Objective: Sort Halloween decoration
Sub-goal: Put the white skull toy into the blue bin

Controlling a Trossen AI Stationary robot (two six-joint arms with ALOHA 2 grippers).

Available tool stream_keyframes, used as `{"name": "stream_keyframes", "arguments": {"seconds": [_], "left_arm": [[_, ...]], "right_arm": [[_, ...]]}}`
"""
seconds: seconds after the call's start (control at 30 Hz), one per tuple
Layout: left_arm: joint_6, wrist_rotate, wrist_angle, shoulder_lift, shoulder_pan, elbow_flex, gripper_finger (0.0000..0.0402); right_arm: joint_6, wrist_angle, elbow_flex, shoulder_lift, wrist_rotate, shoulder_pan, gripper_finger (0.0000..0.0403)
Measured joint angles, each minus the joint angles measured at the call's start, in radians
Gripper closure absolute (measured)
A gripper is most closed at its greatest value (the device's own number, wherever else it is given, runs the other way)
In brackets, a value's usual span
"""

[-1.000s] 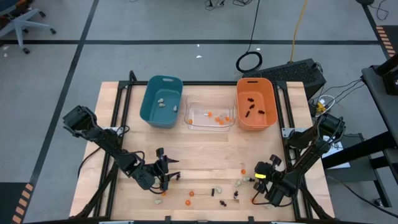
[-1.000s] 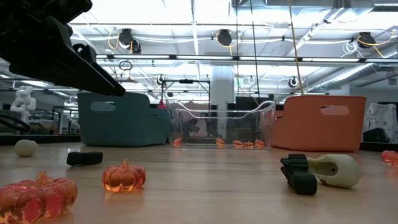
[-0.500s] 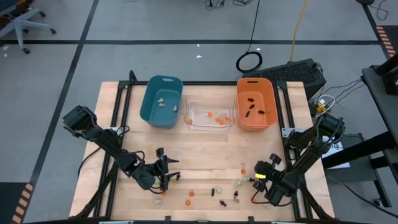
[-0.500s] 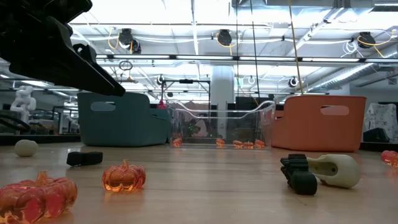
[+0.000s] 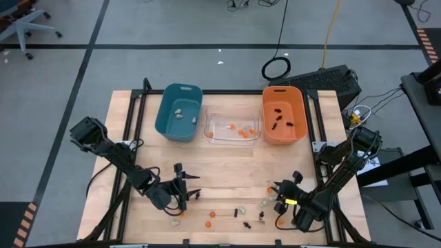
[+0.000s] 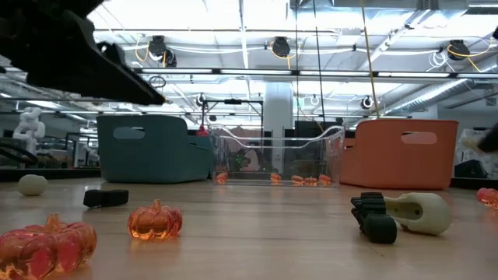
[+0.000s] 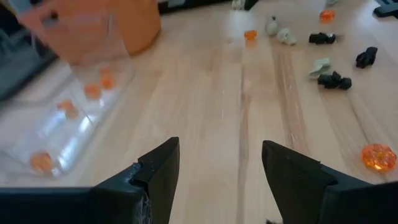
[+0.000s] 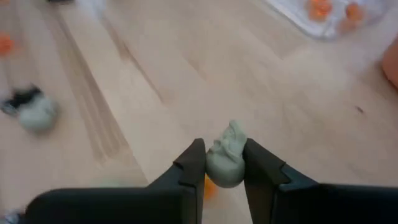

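Observation:
Small orange pumpkins (image 5: 210,215), black spidery pieces (image 5: 246,224) and pale lumps (image 5: 264,202) lie scattered along the table's near edge between the arms. My right gripper (image 8: 224,149) hovers near the table's right near corner (image 5: 280,189), shut on a pale beige lump (image 8: 225,163). My left gripper (image 7: 221,180) is open above bare wood at the near left (image 5: 186,186), touching nothing. The teal bin (image 5: 179,111) holds pale lumps, the clear bin (image 5: 233,127) orange pieces and the orange bin (image 5: 283,114) black ones. My right gripper pinches the pale lump by its two sides (image 8: 214,167) between the fingertips. The lump's knobbly top (image 8: 233,132) sticks out past the fingers. It is lifted clear of the table, as the low view shows at its right edge (image 6: 473,141).
The three bins stand in a row at the table's far side. A black frame (image 5: 134,110) rims the table. In the low view pumpkins (image 6: 156,221), a black piece (image 6: 106,197) and a pale-and-black pair (image 6: 397,214) lie near. Bare wood stretches between trinkets and bins.
My right gripper has moved toward the table's left and up with the pale lump held, which now shows at the low view's right edge. My left arm has risen slightly. The trinkets on the table have stayed put.

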Motion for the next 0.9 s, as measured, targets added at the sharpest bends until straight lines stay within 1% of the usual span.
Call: {"name": "stream_keyframes", "arguments": {"seconds": [0.07,0.2,0.3,0.37,0.43,0.67,0.8,0.9], "left_arm": [[0.098,-0.007,0.053,0.0,0.0,0.0,0.0174],[0.337,-0.008,0.189,0.0,0.0,0.0,0.0174],[0.492,-0.008,0.262,0.0,0.0,0.0,0.0174],[0.559,-0.008,0.285,0.0,0.0,0.0,0.0174],[0.59,-0.008,0.29,0.0,0.0,0.0,0.0174],[0.594,-0.008,0.288,0.0,0.001,0.0,0.0174],[0.595,-0.008,0.287,0.0,0.001,0.0,0.0174],[0.593,-0.008,0.286,0.0,0.001,0.0,0.0174]], "right_arm": [[-0.037,0.049,0.0,0.0,0.016,-0.01,0.0344],[-0.163,0.19,0.0,0.0,0.016,-0.042,0.0344],[-0.295,0.32,0.0,0.0,0.012,-0.073,0.0344],[-0.398,0.412,0.0,-0.001,0.011,-0.095,0.0344],[-0.514,0.499,0.0,-0.002,0.011,-0.12,0.0344],[-0.937,0.812,0.0,-0.022,0.005,-0.234,0.0344],[-1.201,1.021,0.001,-0.026,-0.088,-0.304,0.0344],[-1.332,1.134,0.001,-0.026,-0.159,-0.356,0.0344]]}}
